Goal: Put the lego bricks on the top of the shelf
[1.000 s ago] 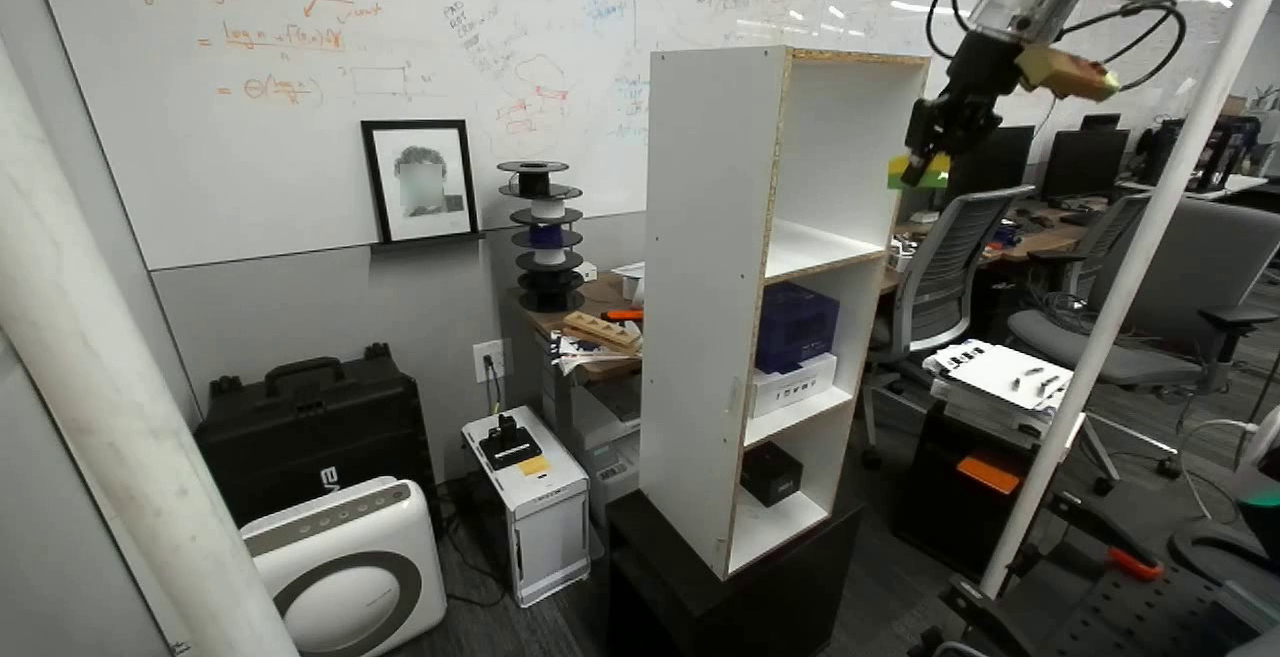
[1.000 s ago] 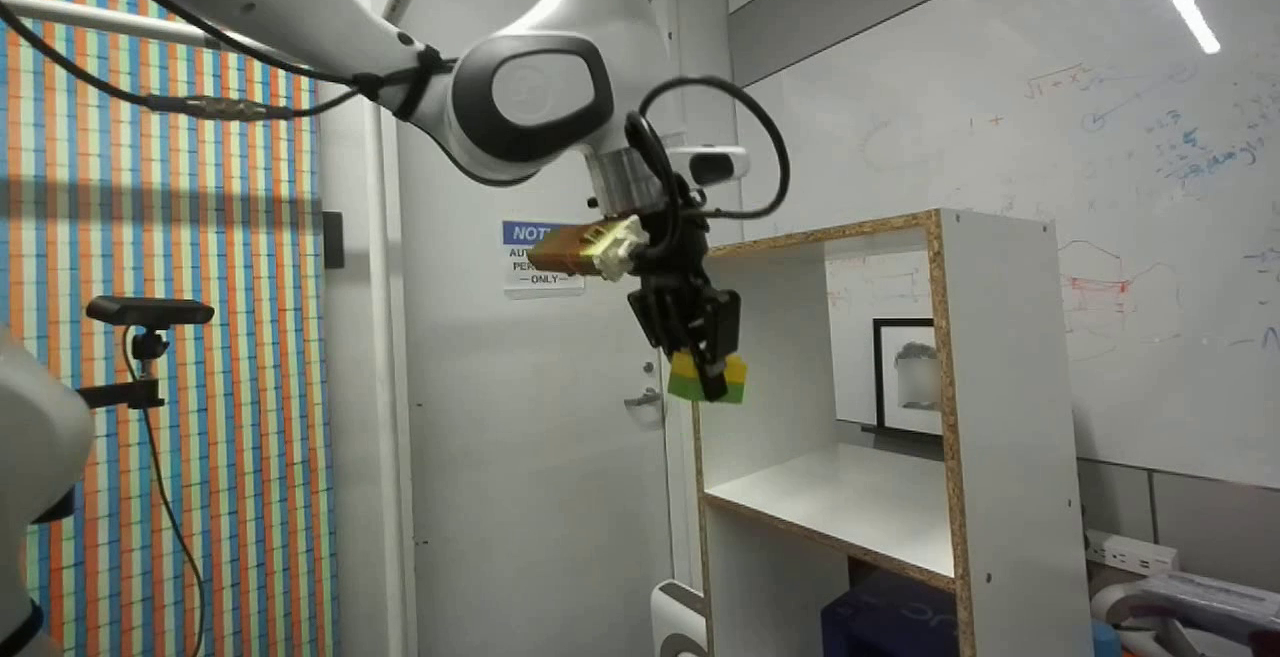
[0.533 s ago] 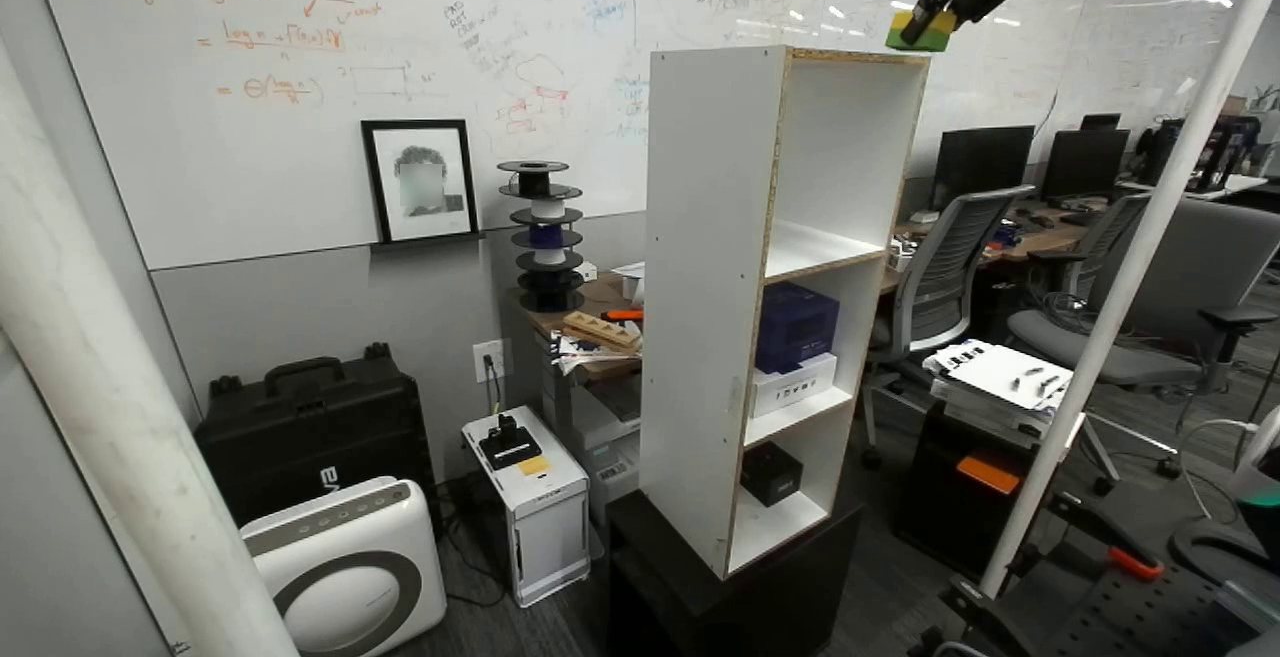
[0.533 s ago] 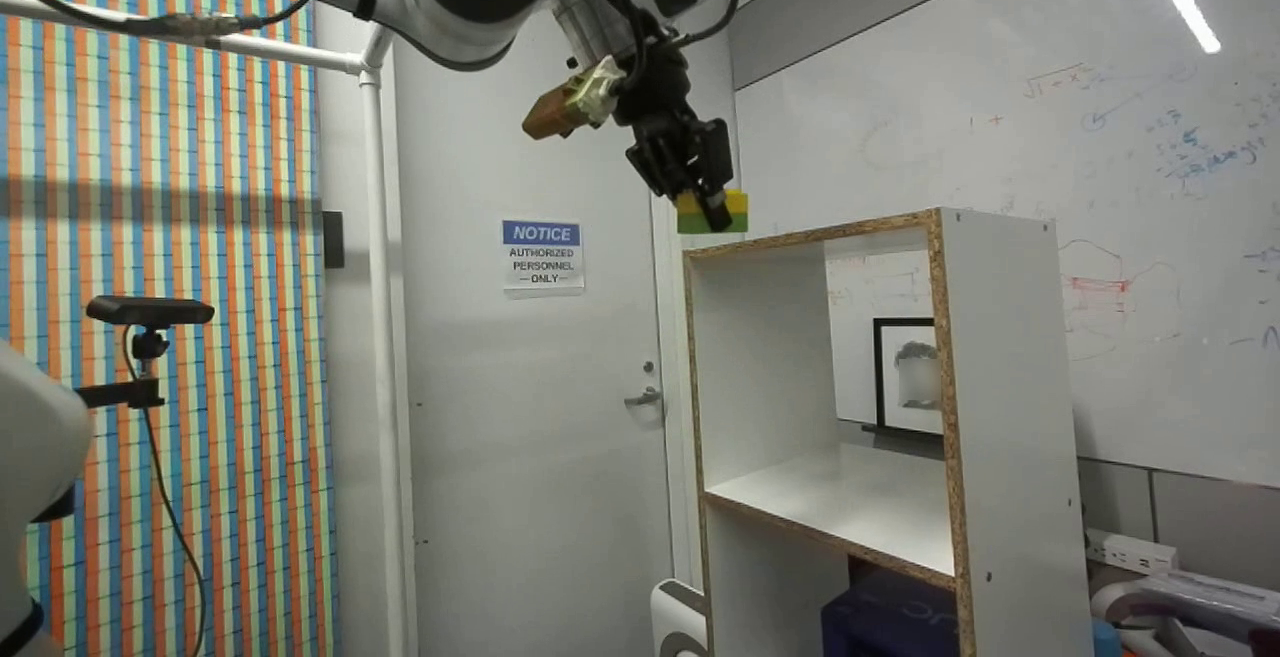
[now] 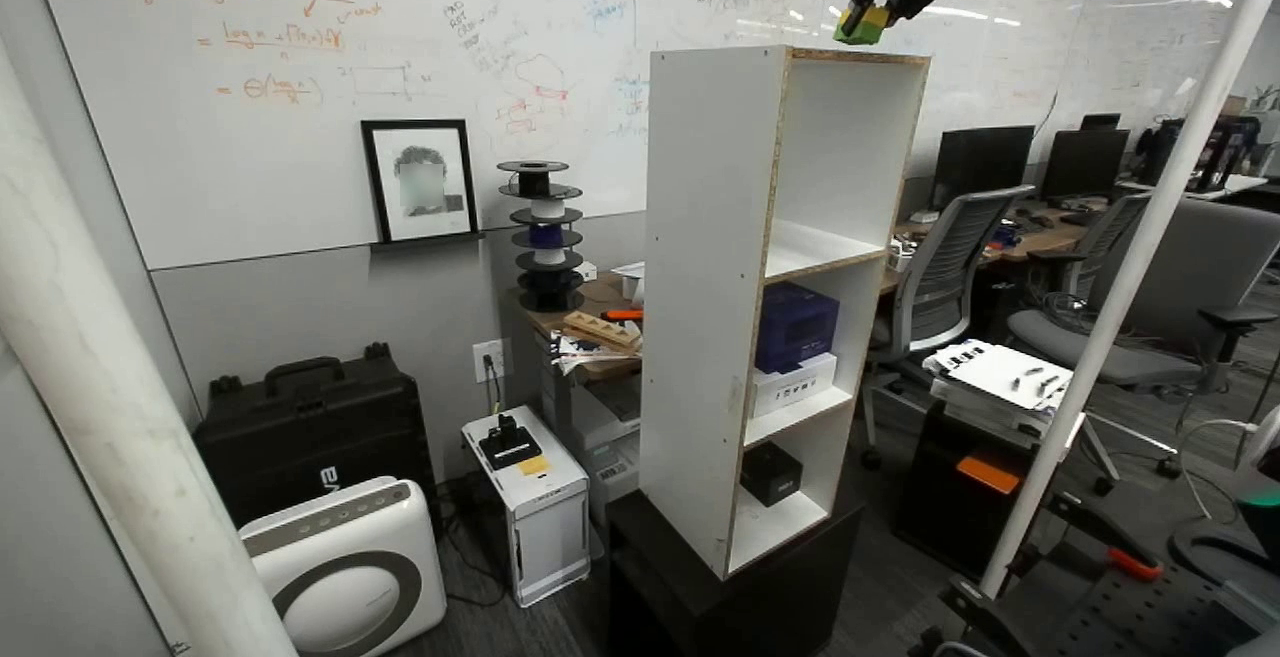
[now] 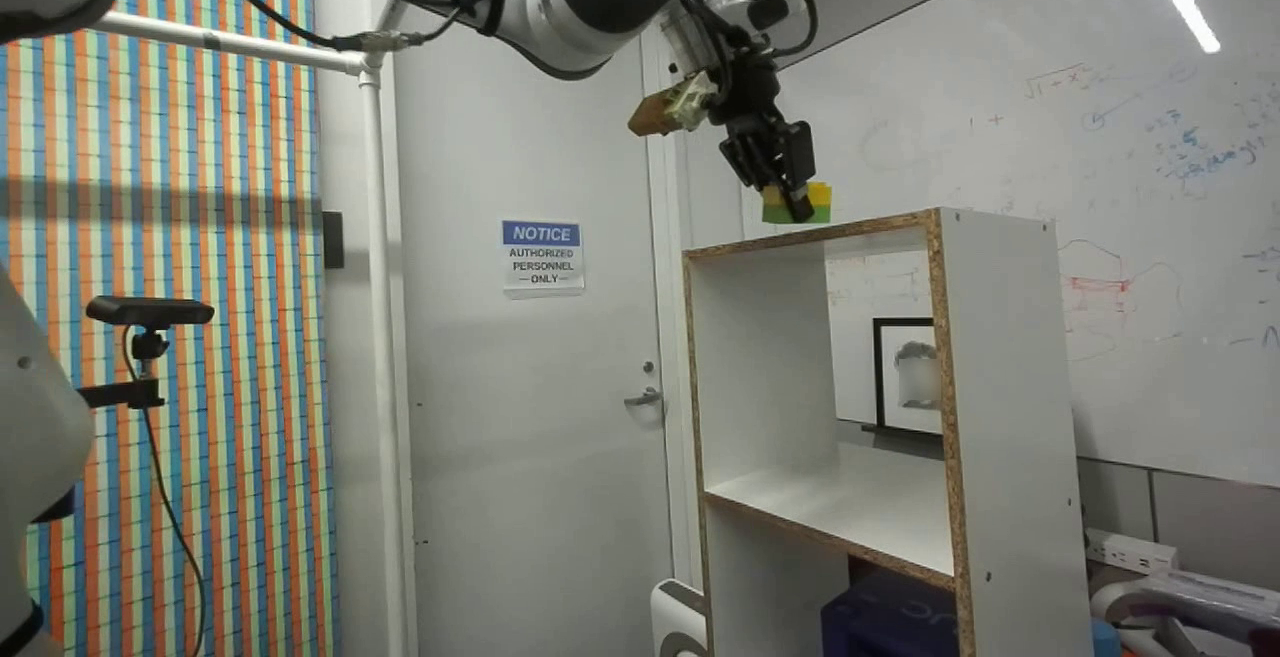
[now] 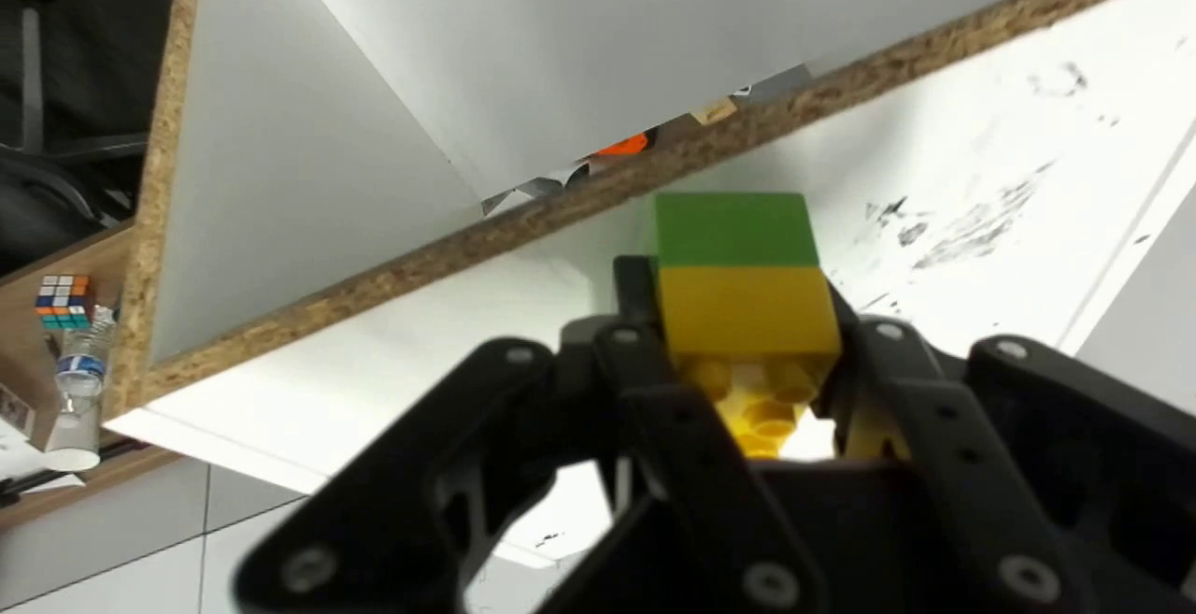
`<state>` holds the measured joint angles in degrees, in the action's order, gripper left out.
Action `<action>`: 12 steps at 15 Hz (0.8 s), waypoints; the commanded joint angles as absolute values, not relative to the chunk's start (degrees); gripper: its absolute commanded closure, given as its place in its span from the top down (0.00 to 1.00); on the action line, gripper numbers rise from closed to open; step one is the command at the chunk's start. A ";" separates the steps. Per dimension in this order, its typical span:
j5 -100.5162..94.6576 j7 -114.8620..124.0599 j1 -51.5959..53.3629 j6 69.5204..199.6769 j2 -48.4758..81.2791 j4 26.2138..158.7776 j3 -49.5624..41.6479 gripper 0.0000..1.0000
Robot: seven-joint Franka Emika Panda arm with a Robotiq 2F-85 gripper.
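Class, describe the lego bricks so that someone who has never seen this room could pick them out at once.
Find the tall, white, open-fronted shelf. Over its top, black fingers grip the lego bricks. Two clean layers, yellow above green, set them apart from the brownish block fixed higher up on the arm.

In an exterior view angled down from well back, the shelf (image 5: 712, 267) shows full height, open front and side, before the whiteboard (image 5: 400, 47); in an exterior view set nearer and almost level, only its upper part appears, a door (image 6: 530, 417) beyond. Both exterior views share the framed picture (image 5: 420, 182), while the wrist view peers down past the gripper (image 7: 738, 310), close above the shelf's top.
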<state>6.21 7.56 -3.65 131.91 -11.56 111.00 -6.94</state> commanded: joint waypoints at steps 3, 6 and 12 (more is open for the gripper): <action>6.08 14.91 -4.13 127.16 -0.01 94.71 -5.45 0.68; 5.97 15.42 -4.17 123.14 0.07 92.49 -5.46 0.92; 7.21 9.26 -4.83 111.62 -9.33 99.10 -6.25 1.00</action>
